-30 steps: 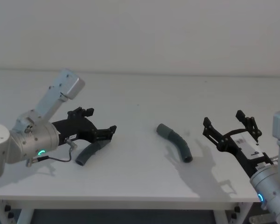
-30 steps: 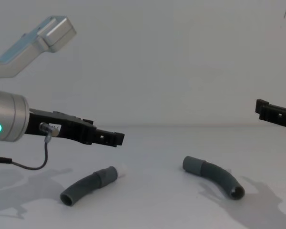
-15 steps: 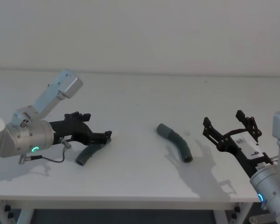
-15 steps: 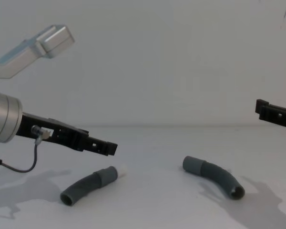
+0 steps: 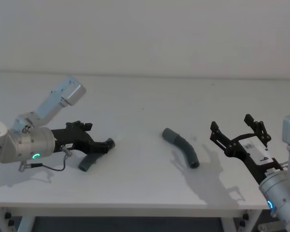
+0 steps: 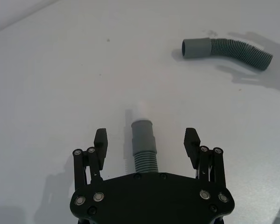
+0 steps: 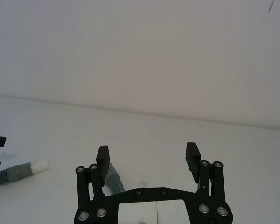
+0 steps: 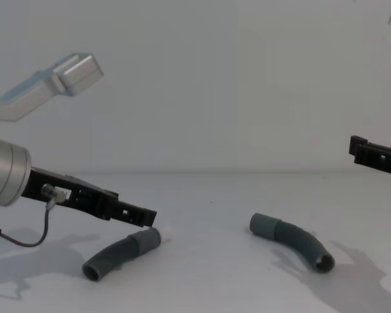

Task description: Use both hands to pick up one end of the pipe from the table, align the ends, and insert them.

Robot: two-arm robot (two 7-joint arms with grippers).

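The white-tipped pipe piece [image 5: 87, 162] lies on the table [image 5: 145, 96] at the left. My left gripper [image 6: 146, 138] is low over it, open, its fingers [image 6: 101, 141] on either side of the smooth grey cuff just behind the white tip [image 6: 142, 108], not closed on it. From the chest view the left gripper [image 8: 142, 215] sits just above that piece [image 8: 117, 254]. The other piece [image 5: 181, 147], with its smooth grey cuff [image 6: 196, 47], lies at mid-table. My right gripper [image 5: 232, 123] hovers open to its right, holding nothing.
A thin black cable [image 5: 55, 166] hangs under the left wrist. The table's front edge [image 5: 135, 205] runs close below both arms. A plain white wall [image 5: 145, 34] stands behind the table.
My left gripper has come down and drawn back toward the left, from above the white-tipped piece to straddling it. The right arm and both hose pieces have not moved.
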